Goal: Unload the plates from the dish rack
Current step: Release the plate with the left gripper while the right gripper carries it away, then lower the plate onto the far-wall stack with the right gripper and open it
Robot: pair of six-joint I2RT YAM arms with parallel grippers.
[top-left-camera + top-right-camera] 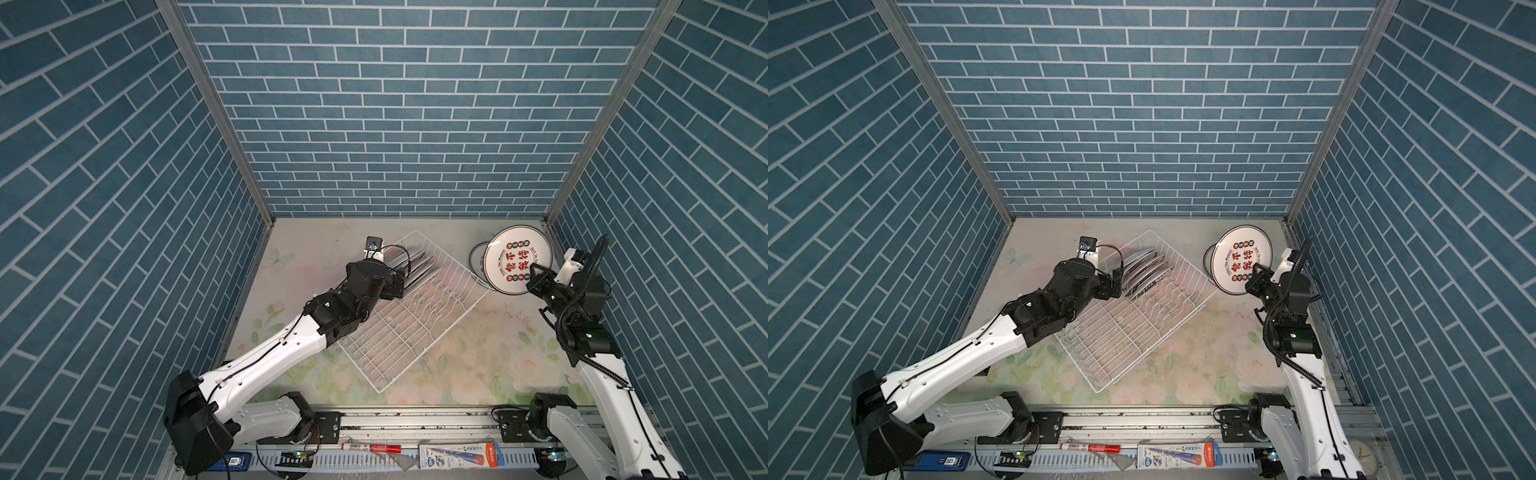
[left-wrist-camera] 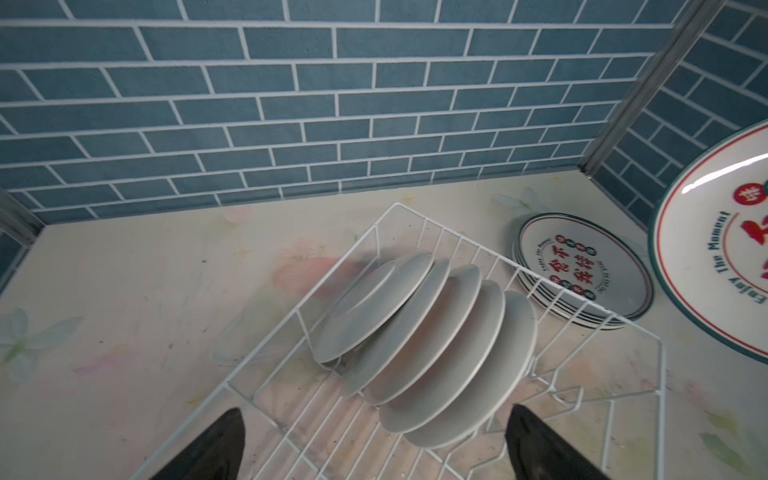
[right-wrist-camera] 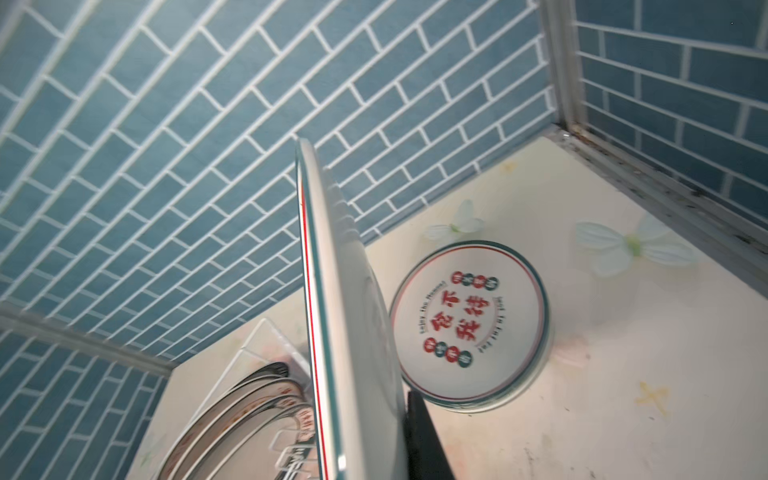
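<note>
The dish rack is set diagonally on the middle of the worktop. Several plates are stood on edge, leaning, at the rack's far end. Their white backs are turned toward the left end effector, whose fingers are spread wide just beside them, with nothing gripped. A stack of plates is laid face up near the far right corner of the worktop. Above that stack a printed plate is held tilted, its rim pinched by the right end effector.
</note>
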